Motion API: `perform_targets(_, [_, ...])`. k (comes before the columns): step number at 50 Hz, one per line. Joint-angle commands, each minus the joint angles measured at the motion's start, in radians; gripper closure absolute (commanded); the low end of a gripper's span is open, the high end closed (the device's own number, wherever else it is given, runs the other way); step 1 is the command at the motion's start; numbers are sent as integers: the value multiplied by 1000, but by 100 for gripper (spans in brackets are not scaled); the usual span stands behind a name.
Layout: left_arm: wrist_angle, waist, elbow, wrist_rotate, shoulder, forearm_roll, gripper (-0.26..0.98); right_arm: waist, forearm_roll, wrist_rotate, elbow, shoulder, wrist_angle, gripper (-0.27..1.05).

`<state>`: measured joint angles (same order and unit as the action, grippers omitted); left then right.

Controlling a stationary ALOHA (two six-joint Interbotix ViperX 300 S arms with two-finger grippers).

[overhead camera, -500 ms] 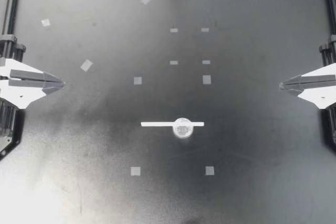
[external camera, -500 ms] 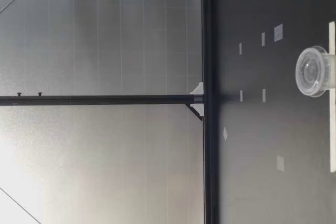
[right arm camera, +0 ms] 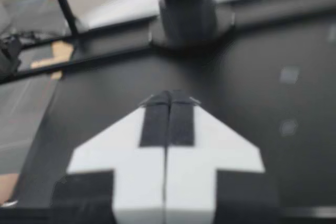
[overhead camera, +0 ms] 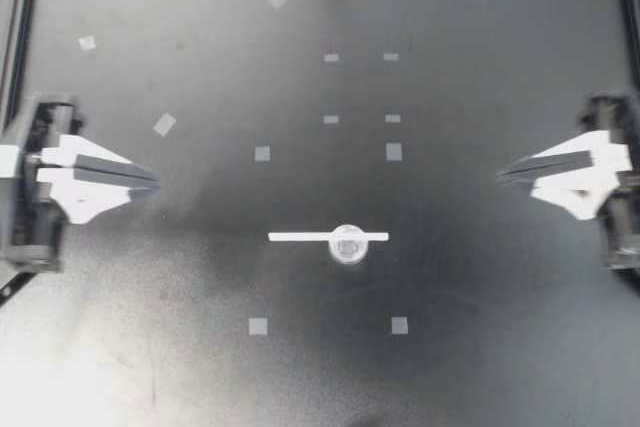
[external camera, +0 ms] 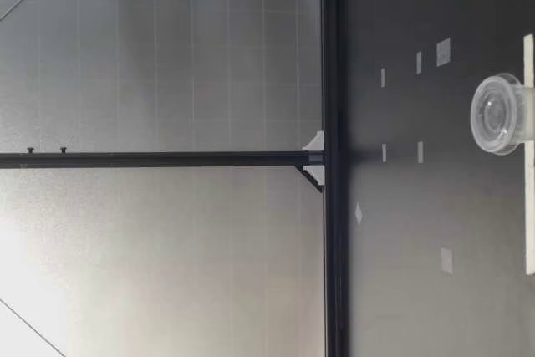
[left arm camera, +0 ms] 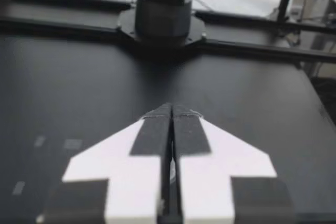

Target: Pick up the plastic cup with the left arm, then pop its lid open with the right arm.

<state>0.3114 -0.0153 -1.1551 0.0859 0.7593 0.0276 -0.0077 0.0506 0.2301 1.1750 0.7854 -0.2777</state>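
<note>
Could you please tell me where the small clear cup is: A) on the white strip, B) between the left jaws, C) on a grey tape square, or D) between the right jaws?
A: the top view shows the small clear cup standing on the white strip.

Top view: set high above and faced straight down; the whole matte black table (overhead camera: pixel 200 277) is framed, with the left gripper (overhead camera: pixel 153 179) at mid-left and the right gripper (overhead camera: pixel 502 176) at mid-right.
Low view: set at table height and faced across the table; the small clear round plastic cup (external camera: pixel 499 114) is seen close, and is shared with the top view, just below frame centre.
Left wrist view: set close behind the left gripper (left arm camera: pixel 171 109) and faced towards the opposite arm's black round base (left arm camera: pixel 163 17).
Right wrist view: set likewise behind the right gripper (right arm camera: pixel 169 96).
</note>
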Motion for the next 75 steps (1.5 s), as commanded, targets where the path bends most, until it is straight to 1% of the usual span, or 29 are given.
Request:
perform_targets(1, [-17,-3,106,-15,-91,-9,80,-3,-3,40,-83,-71,37,88])
perform_targets(5, [-91,-3,178,-57,-192,-12,80,-3,-31,43,-143,-124,114,88])
perform_targets(7, [-117,-3,202,-67,-238,-12,80,-2,-54,43,-172,-153,166,88])
perform_targets(11, [-152,-3,238,-80,-327,-9,79,0,-71,43,-198,-193,219,88])
perform_targets(17, [-155,-3,275,-78,-443,-9,79,12,-72,41,-201,-245,221,88])
perform_targets(24, [-155,-5,316,-66,-580,-6,79,54,-72,43,-206,-316,196,88])
perform_targets(31, [-156,-9,359,-60,-683,-6,74,66,-72,46,-212,-402,166,88])
perform_targets(37, [-156,-21,380,-66,-729,-8,62,66,-71,51,-222,-494,104,88])
perform_targets(47, [-155,-35,379,-55,-755,-6,25,66,-71,51,-275,-649,61,88])
perform_targets(53, [-147,-41,379,-52,-773,-6,7,66,-71,51,-308,-712,57,88])
perform_targets(62, [-120,-49,387,-51,-830,-6,4,66,-71,52,-334,-767,57,88])
perform_targets(75, [-58,-51,407,-49,-908,-6,4,61,-55,69,-328,-793,57,88])
